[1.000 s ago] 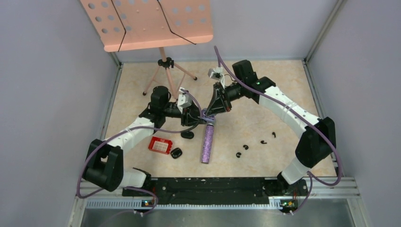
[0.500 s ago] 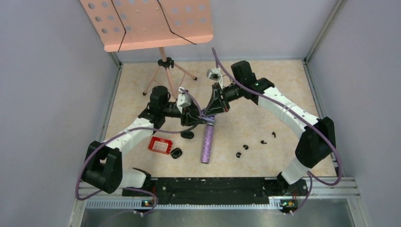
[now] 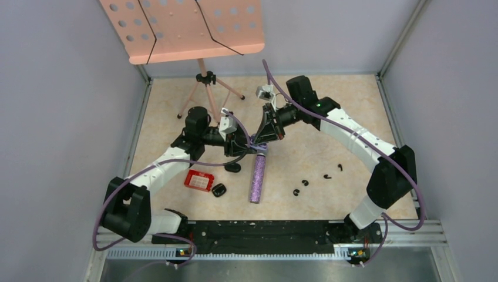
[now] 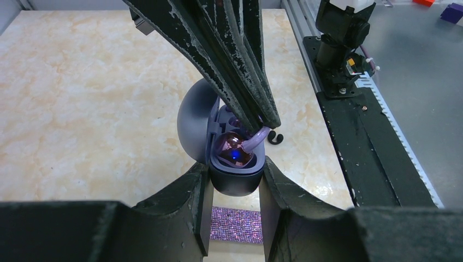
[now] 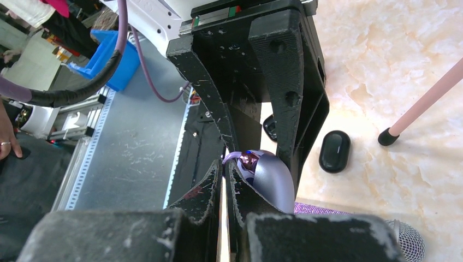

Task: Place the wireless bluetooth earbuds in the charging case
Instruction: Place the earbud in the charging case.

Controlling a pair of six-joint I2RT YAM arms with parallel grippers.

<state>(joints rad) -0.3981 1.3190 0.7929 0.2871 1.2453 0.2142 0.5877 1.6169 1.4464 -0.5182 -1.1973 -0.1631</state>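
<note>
Left gripper (image 4: pixel 236 183) clamps the open purple case (image 4: pixel 192 123); right gripper (image 4: pixel 266 117), pressed together, apparently pinches a pale purple earbud (image 4: pixel 255 142) in the case's socket

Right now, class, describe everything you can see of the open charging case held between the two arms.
The charging case is a smooth, rounded, purple-grey plastic shell, its lid hinged open. The left claw grips its base above the table. In it rests a glossy purple earbud showing a blue light, its pale stem pinched by the shut right claw.
</note>
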